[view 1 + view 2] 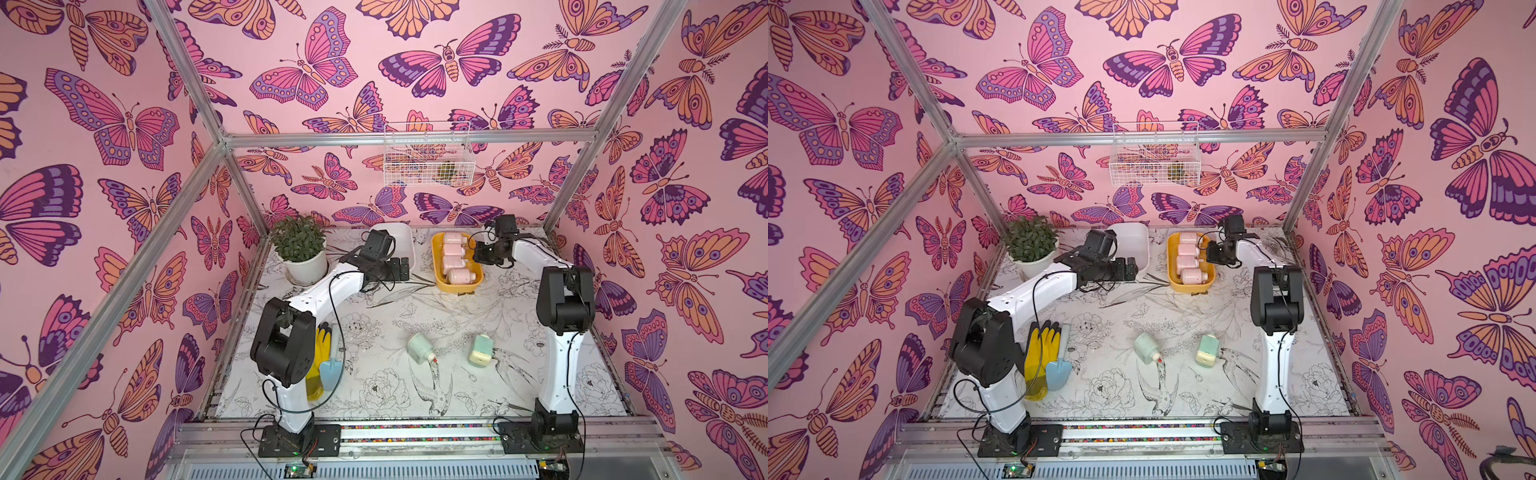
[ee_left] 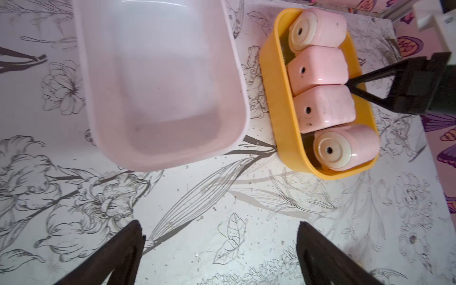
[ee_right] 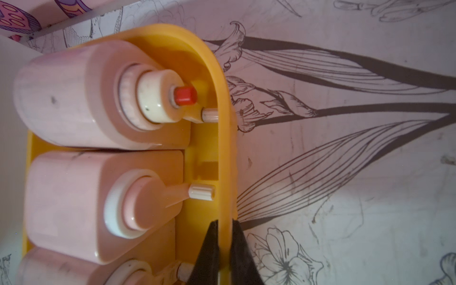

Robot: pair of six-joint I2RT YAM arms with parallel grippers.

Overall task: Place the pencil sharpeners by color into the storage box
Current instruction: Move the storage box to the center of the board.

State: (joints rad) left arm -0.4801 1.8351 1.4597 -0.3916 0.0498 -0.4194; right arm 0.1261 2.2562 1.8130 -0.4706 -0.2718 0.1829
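Observation:
Several pale pink pencil sharpeners (image 1: 454, 262) lie in a row inside the yellow storage box (image 1: 437, 266) at the back. My right gripper (image 3: 225, 223) is shut on that box's side wall (image 3: 222, 123), one finger inside and one outside. Two mint green sharpeners (image 1: 420, 346) (image 1: 482, 350) lie on the mat near the middle. The white storage box (image 2: 244, 106) beside the yellow one holds nothing. My left gripper (image 2: 219, 225) hangs open over bare mat just in front of the white box, holding nothing.
A potted plant (image 1: 299, 245) stands at the back left. Yellow gloves (image 1: 322, 345) and a light blue hand shovel (image 1: 330, 372) lie by the left arm's base. A wire basket (image 1: 428, 156) hangs on the back wall.

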